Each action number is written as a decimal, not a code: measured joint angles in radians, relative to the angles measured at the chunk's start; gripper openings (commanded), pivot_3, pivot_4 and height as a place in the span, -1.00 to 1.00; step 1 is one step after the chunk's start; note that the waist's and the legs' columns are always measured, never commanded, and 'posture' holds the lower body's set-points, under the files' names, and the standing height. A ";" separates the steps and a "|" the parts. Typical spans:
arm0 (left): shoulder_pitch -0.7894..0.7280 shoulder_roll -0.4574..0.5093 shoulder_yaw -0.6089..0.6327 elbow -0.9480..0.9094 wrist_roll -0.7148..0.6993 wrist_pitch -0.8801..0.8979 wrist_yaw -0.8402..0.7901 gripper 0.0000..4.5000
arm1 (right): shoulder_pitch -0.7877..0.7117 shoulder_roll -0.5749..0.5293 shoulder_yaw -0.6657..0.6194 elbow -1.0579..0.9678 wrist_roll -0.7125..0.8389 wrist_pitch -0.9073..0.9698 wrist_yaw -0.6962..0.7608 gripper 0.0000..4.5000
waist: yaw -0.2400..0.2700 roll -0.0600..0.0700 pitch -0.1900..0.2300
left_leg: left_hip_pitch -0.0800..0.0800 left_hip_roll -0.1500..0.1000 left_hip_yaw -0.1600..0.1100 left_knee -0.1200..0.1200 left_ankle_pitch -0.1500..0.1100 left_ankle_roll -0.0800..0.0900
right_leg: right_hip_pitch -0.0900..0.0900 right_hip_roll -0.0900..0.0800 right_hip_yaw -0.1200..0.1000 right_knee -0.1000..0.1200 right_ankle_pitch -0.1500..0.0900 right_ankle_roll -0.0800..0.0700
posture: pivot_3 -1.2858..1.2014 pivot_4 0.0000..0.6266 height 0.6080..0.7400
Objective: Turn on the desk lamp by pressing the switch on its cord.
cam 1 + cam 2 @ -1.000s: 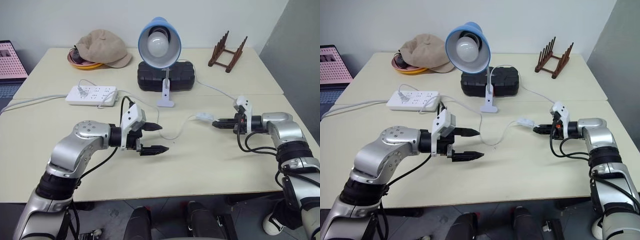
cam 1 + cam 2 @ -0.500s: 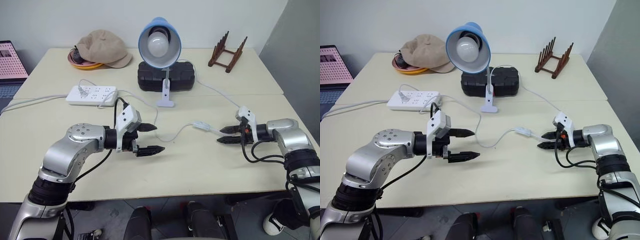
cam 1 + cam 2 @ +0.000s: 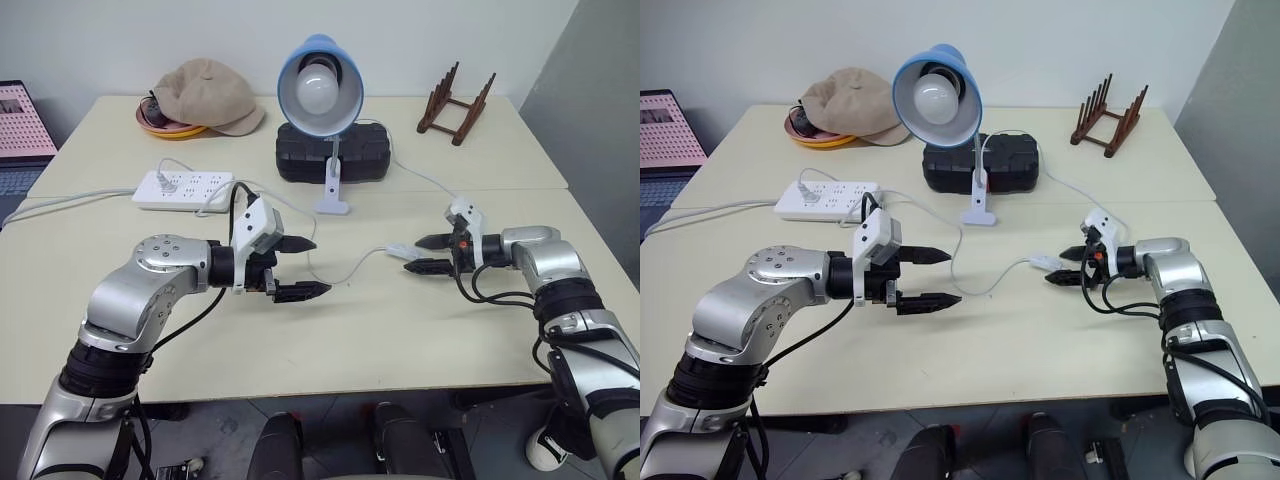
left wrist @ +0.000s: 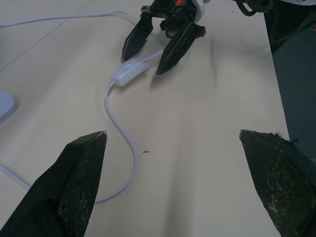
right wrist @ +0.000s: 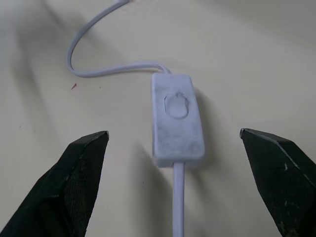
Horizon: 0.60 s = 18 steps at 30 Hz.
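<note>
The desk lamp (image 3: pixel 319 85) stands unlit at the far side of the worktop (image 3: pixel 400 340), well ahead of both hands; its globe bulb shows no glow, so the task is judged not yet done. The cord (image 3: pixel 345 272) runs from the lamp base across the worktop in a loose curve to the switch (image 3: pixel 400 252), which lies flat on the surface. The right hand (image 3: pixel 425 255) is level with the switch, its two fingers spread wide and empty, one on either side of the switch's near end without touching it. In the right wrist view the switch (image 5: pixel 177 117) lies directly ahead between the fingers, its oval rocker button facing up. The left hand (image 3: pixel 300 268) hovers above the worktop on the far side of the cord's curve from the right hand, fingers wide apart, holding nothing. Assessment: approach and alignment on the switch appear complete. Remaining: bear down on the rocker until the bulb lights. Risk noted: the light, unsecured switch may slide under pressure.
</note>
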 measured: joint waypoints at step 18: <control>0.000 0.004 0.000 -0.001 0.000 0.002 0.003 1.00 | -0.029 0.009 0.000 0.091 -0.004 -0.050 0.003 -0.45 | 0.000 0.000 0.000 | 0.000 0.000 0.000 0.000 0.000 0.000 | 0.000 0.000 0.000 0.000 0.000 0.000 | 0.03 -0.52 1.00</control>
